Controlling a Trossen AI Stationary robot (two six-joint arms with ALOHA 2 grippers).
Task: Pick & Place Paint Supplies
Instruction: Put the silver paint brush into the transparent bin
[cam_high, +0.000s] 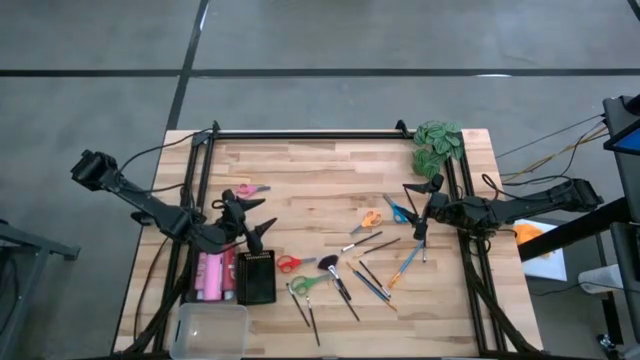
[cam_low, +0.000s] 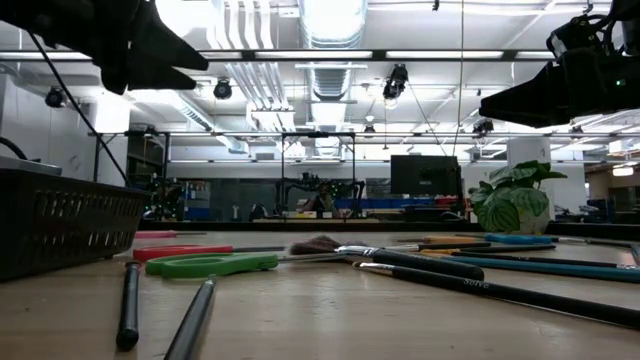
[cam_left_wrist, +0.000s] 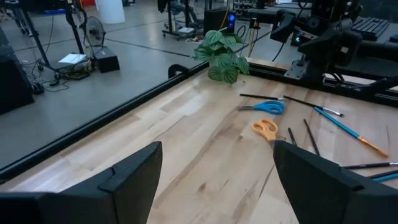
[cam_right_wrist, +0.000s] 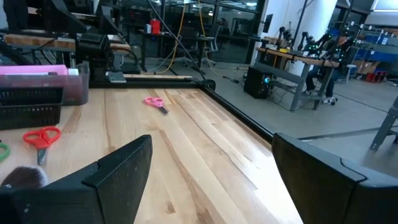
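Observation:
In the high view my left gripper (cam_high: 262, 214) is open above bare wood, just in front of the pink scissors (cam_high: 252, 188) and above the black basket (cam_high: 255, 277). My right gripper (cam_high: 415, 212) is open too, hovering beside the blue scissors (cam_high: 398, 210) and orange scissors (cam_high: 371, 217). Red scissors (cam_high: 290, 263), green scissors (cam_high: 308, 284) and several thin brushes (cam_high: 372, 280) lie flat on the table. Pink bottles (cam_high: 212, 275) lie left of the basket. The left wrist view shows open fingers (cam_left_wrist: 217, 149) facing the orange scissors (cam_left_wrist: 265, 129). The right wrist view shows open fingers (cam_right_wrist: 211, 143) facing the pink scissors (cam_right_wrist: 154, 102).
A green leafy plant (cam_high: 437, 145) stands at the far right corner. A clear plastic tub (cam_high: 208, 330) sits at the near edge, left of centre. Black rails (cam_high: 300, 133) frame the tabletop. Bare wood lies between the two grippers and along the far side.

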